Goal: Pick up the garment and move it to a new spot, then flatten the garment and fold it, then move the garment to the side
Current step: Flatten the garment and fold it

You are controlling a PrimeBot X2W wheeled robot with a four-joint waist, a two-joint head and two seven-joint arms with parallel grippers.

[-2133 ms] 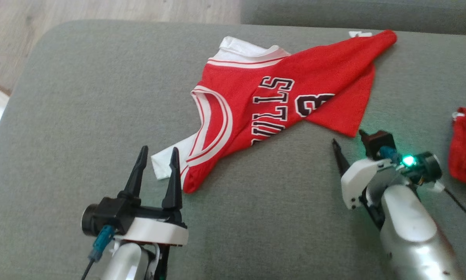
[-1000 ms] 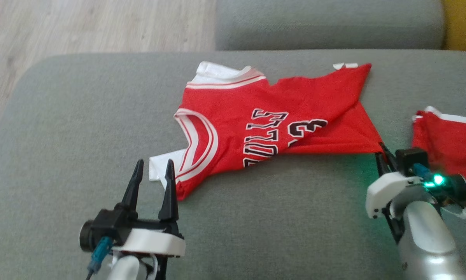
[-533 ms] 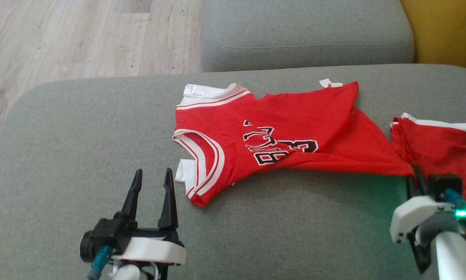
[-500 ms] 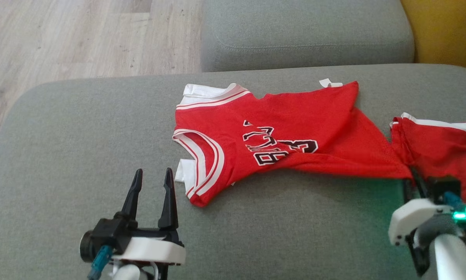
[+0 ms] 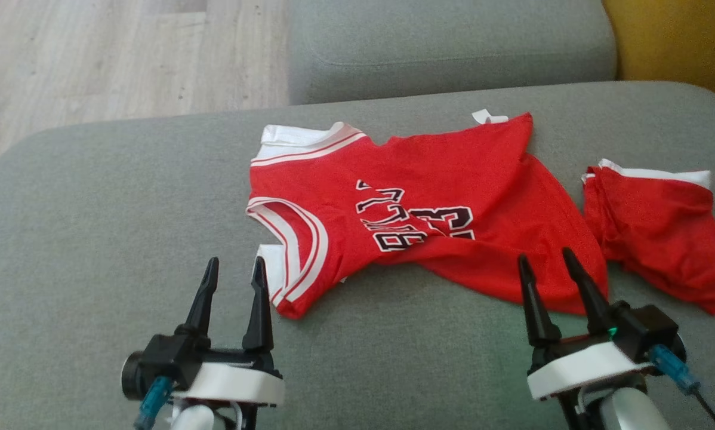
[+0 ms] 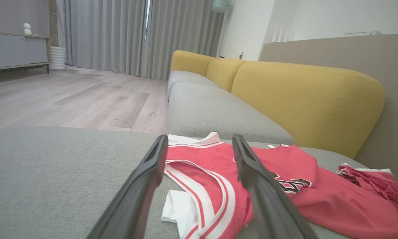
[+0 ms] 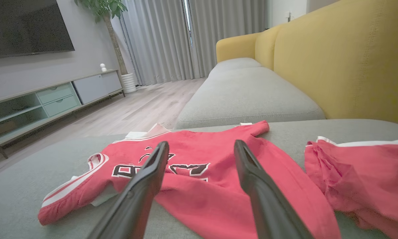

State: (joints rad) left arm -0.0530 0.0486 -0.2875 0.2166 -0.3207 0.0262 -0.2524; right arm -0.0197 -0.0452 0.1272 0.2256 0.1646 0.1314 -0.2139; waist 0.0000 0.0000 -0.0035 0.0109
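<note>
The garment (image 5: 429, 203) is a red jersey with white trim and black lettering, lying crumpled on the grey sofa seat (image 5: 125, 227); its right half is bunched and creased. The left wrist view shows the garment (image 6: 285, 186) just past my fingers, and the right wrist view shows the garment (image 7: 199, 176) spread ahead. My left gripper (image 5: 233, 267) stands open beside the white-trimmed neckline, holding nothing. Open too, my right gripper (image 5: 545, 258) hovers at the jersey's lower right hem with nothing between its fingers.
A second red garment (image 5: 656, 224) with a white band lies crumpled to the right, close to the jersey. A further grey cushion (image 5: 447, 51) sits behind, a yellow backrest (image 5: 674, 42) at the far right, wooden floor (image 5: 113, 60) to the left.
My right gripper was shut on the jersey's lower right corner and dragged it rightward; now it has opened and let go. The head camera has shifted. My left gripper stayed open.
</note>
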